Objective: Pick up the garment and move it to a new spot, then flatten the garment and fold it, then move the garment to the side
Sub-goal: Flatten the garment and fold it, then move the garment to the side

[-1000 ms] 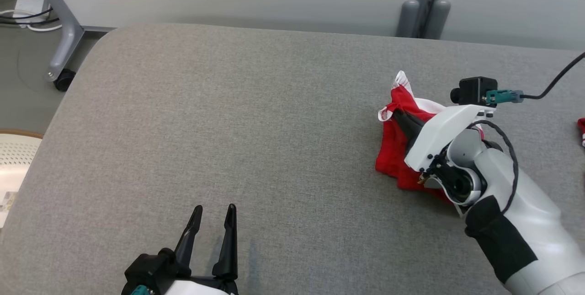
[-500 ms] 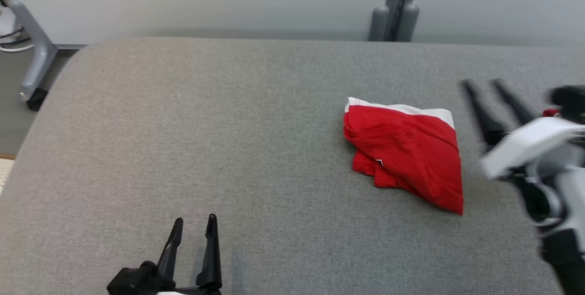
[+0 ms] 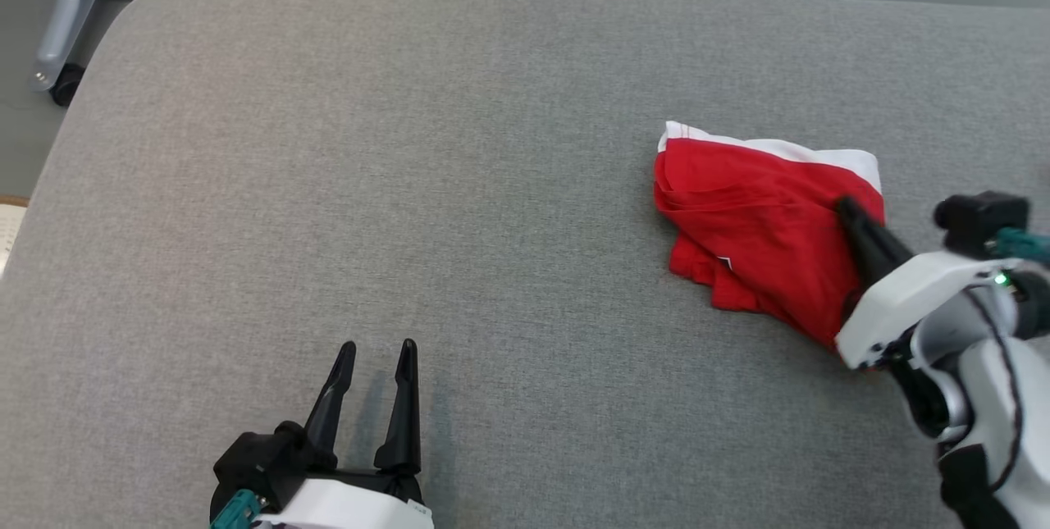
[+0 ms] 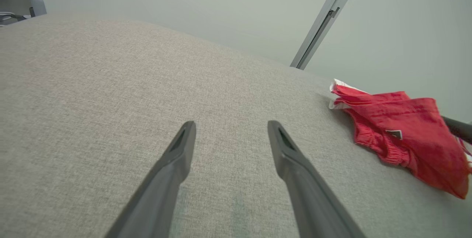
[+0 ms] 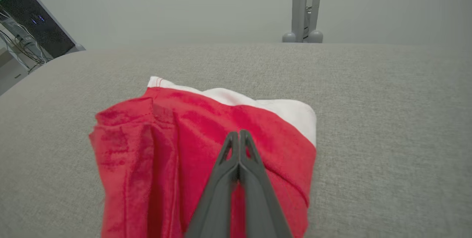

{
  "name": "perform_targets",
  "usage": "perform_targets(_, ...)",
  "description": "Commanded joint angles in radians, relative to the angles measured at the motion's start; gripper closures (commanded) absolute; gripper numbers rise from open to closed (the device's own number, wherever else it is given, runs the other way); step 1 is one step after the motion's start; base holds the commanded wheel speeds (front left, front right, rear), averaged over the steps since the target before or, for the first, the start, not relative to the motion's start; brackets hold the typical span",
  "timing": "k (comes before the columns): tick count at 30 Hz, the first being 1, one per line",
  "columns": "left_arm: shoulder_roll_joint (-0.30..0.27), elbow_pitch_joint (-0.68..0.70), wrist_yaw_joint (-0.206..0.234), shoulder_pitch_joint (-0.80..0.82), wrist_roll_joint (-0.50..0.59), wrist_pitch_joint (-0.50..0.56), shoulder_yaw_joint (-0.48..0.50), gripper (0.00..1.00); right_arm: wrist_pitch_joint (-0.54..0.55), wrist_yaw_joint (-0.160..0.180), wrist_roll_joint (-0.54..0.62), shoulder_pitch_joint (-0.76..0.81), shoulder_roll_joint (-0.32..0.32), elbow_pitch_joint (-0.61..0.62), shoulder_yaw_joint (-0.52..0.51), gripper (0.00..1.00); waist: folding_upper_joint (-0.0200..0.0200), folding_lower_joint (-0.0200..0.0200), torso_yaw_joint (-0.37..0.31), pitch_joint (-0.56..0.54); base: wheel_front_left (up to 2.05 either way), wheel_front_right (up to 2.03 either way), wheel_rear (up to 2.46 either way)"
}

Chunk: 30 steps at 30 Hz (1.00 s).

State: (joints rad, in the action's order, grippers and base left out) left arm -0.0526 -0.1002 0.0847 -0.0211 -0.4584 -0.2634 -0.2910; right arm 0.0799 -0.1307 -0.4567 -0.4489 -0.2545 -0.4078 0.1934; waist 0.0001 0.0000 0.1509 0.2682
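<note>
Swung back from the right, right end effector (image 3: 843,202) sits with its 2 fingers together, tips over the garment (image 3: 755,217). Left end effector (image 3: 376,347): fingers apart, empty, near table (image 3: 410,143) edge. Garment: folded, red, table's right side.

The garment (image 3: 763,242) is bright red, with a white band along its edge from 12 to 1 o'clock; that white carries faint red stitching. A small dark label (image 4: 394,133) with a pale outline sits on the red cloth towards 7 o'clock. The padded surface (image 3: 410,184) beneath is a plain, heathered grey weave. The left gripper (image 3: 376,348) has black fingers, a black base, a white shell and a teal connector. The right gripper (image 3: 845,205) has dark fingers, a white housing, a black camera with a teal plug, and a small green light. At 10 o'clock in the head view, a pale grey frame leg (image 3: 61,4) ends in a black caster (image 3: 66,84).
</note>
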Motion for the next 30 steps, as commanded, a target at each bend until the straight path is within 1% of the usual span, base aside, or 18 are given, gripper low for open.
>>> perform_targets(1, -0.002, -0.002, -0.004, 0.017, 0.004, -0.001, 0.003, 0.00, 0.002, 0.000, -0.003, -0.003, -0.005, -0.010, 0.013, 1.00, -0.0001, 0.0000, 0.007, 0.001, 0.00, 0.00, 0.00)
perform_targets(2, -0.001, -0.006, -0.005, 0.017, 0.001, -0.001, 0.003, 0.00, 0.002, 0.000, -0.014, 0.001, 0.000, -0.024, 0.065, 1.00, -0.0001, 0.0000, 0.014, -0.007, 0.00, 0.00, 0.00)
perform_targets(7, 0.000, -0.014, -0.002, 0.010, -0.004, -0.001, 0.012, 0.00, -0.008, 0.000, -0.063, 0.028, -0.006, -0.016, 0.205, 1.00, -0.0001, 0.0000, 0.023, -0.034, 0.00, 0.00, 0.00)
perform_targets(16, 0.000, -0.032, 0.002, -0.028, -0.004, -0.001, 0.027, 0.00, -0.003, 0.000, -0.141, 0.059, 0.000, 0.019, 0.435, 1.00, -0.0001, 0.0000, 0.015, -0.091, 0.00, 0.00, 0.00)
perform_targets(19, 0.000, -0.023, 0.008, -0.052, -0.007, -0.001, 0.043, 0.00, -0.039, 0.000, -0.173, 0.087, -0.017, 0.057, 0.446, 1.00, -0.0001, 0.0000, 0.008, -0.122, 0.00, 0.00, 0.00)
perform_targets(21, 0.000, -0.010, 0.014, -0.072, -0.004, -0.001, 0.058, 0.00, -0.079, 0.000, -0.180, 0.115, -0.031, 0.081, 0.395, 1.00, -0.0001, 0.0000, -0.003, -0.141, 0.00, 0.00, 0.00)
perform_targets(22, 0.000, -0.001, 0.015, -0.080, -0.001, -0.001, 0.067, 0.00, -0.099, 0.000, -0.174, 0.129, -0.038, 0.099, 0.362, 0.73, -0.0001, 0.0000, -0.008, -0.146, 0.00, 0.00, 0.00)
perform_targets(23, 0.000, 0.009, 0.015, -0.086, 0.005, -0.001, 0.072, 0.00, -0.107, 0.000, -0.168, 0.144, -0.046, 0.111, 0.323, 0.00, -0.0001, 0.0000, -0.011, -0.149, 0.00, 0.00, 0.00)
perform_targets(26, 0.000, 0.036, 0.016, -0.096, 0.036, -0.001, 0.087, 0.00, -0.099, 0.000, -0.142, 0.174, -0.063, 0.142, 0.182, 0.00, -0.0001, 0.0000, -0.022, -0.145, 0.00, 0.00, 0.00)
perform_targets(28, 0.000, 0.055, 0.017, -0.095, 0.043, -0.001, 0.093, 0.00, -0.068, 0.000, -0.122, 0.187, -0.052, 0.142, 0.072, 0.00, -0.0001, 0.0000, -0.026, -0.133, 0.00, 0.00, 0.00)
perform_targets(30, 0.001, 0.073, 0.020, -0.080, 0.047, -0.001, 0.095, 0.00, 0.003, 0.000, -0.124, 0.190, -0.016, 0.126, -0.022, 0.00, -0.0001, 0.0000, -0.028, -0.108, 0.00, 0.00, 0.00)
